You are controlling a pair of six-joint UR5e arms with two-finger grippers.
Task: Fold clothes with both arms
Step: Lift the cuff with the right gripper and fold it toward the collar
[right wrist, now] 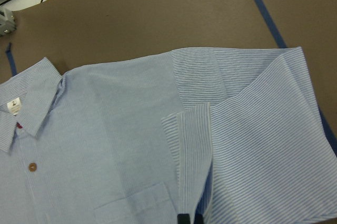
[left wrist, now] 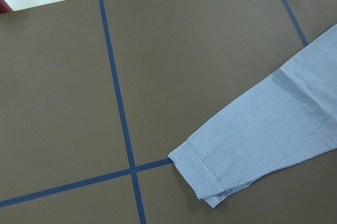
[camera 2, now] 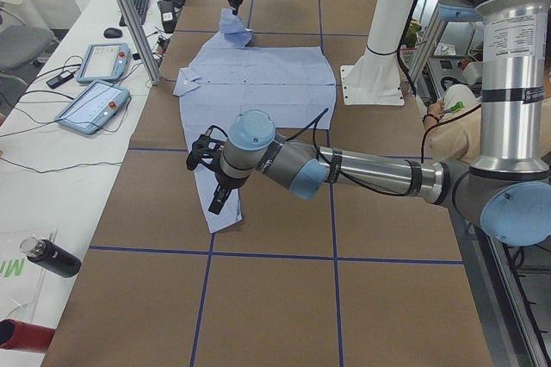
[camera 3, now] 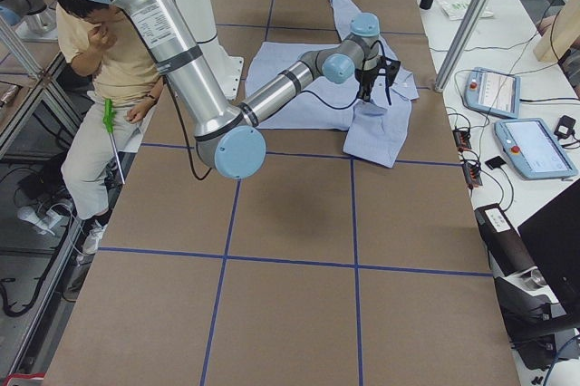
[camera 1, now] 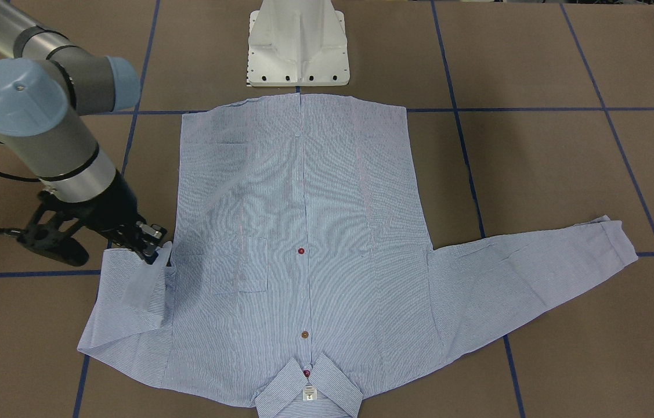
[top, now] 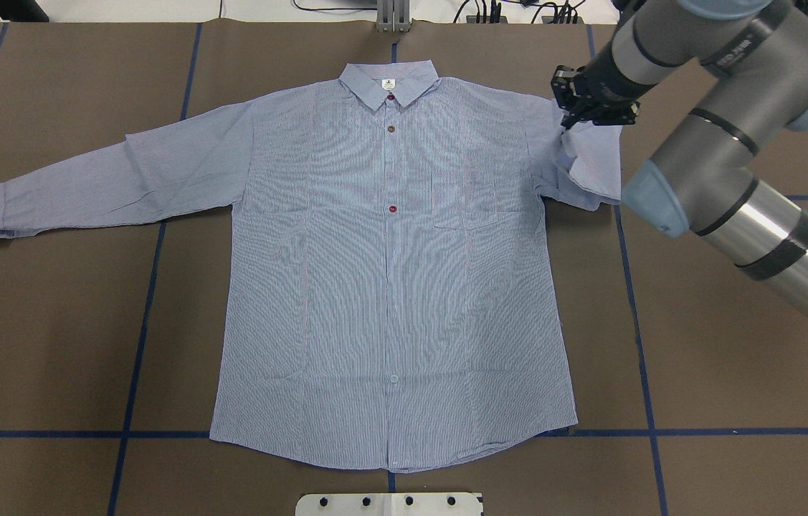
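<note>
Light blue striped button-up shirt point(top: 389, 287) is lying flat, front up, on brown paper-covered table point(top: 52, 322). Black two-finger right gripper point(top: 570, 120) is pinching its raised sleeve cuff point(right wrist: 192, 145), jaws closed. Left gripper point(camera 2: 215, 202) is hovering just past the other sleeve; can't tell its opening.

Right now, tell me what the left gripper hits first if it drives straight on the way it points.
Probably the brown table just past the striped shirt's outstretched sleeve cuff: the left gripper points down beyond it. Depth is unclear; it could land on the cuff.
</note>
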